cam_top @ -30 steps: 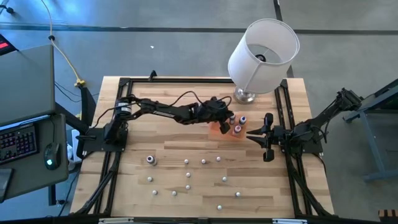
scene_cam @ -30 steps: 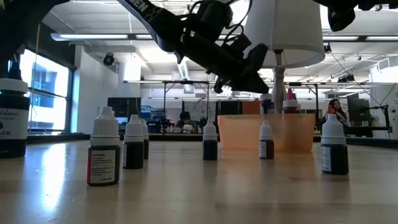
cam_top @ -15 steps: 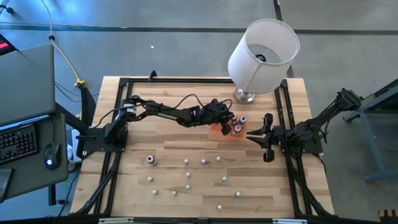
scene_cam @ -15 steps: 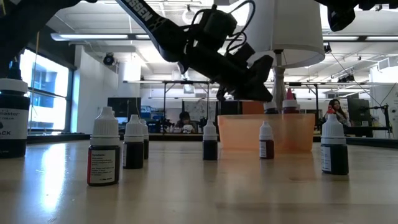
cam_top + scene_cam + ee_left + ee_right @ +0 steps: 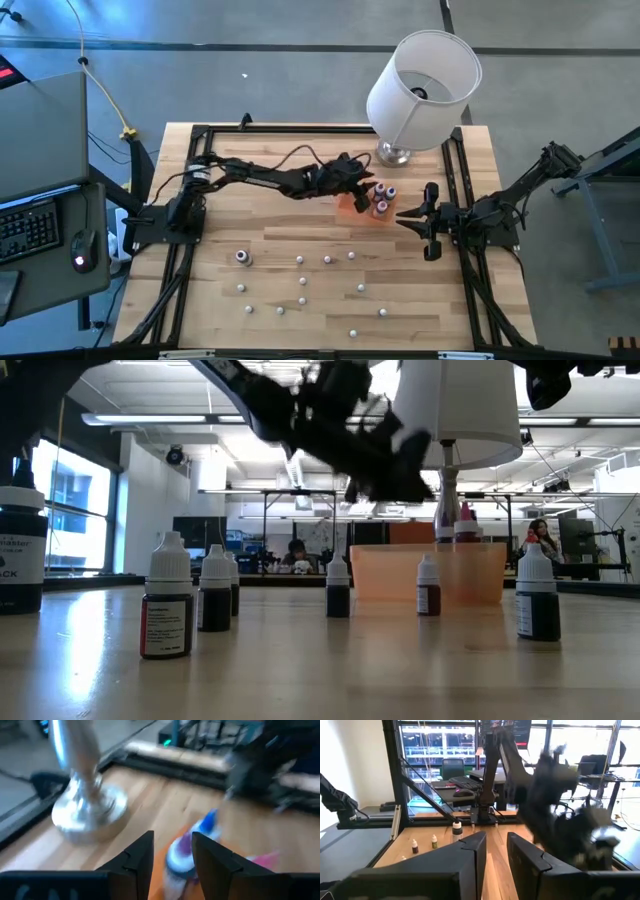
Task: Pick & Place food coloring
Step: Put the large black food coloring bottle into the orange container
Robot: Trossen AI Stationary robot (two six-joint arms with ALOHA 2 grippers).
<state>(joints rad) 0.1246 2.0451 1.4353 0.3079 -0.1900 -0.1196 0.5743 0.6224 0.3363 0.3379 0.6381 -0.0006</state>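
Observation:
The orange tray [image 5: 350, 207] stands mid-table. Three food coloring bottles [image 5: 382, 198] stand upright in its right part. In the low view two of their caps [image 5: 443, 522] show above its wall [image 5: 400, 575]. My left gripper [image 5: 366, 189] hangs open just above them. In the left wrist view a purple-capped bottle [image 5: 179, 855] shows past the gap between its fingers [image 5: 172, 840], apart from them. Several more bottles [image 5: 300, 260] stand loose on the near half of the table. My right gripper [image 5: 402, 218] waits open, right of the tray.
A lamp with a white shade [image 5: 420, 85] leans over the far right. Its metal base [image 5: 395, 153] stands just behind the tray. A larger dark bottle [image 5: 20, 550] stands at the left of the low view. Black frame rails [image 5: 190, 200] run along both table sides.
My left gripper has begun to open above the orange tray. It has risen a little above the tray. The same three bottles still stand in the tray. My right arm has kept still.

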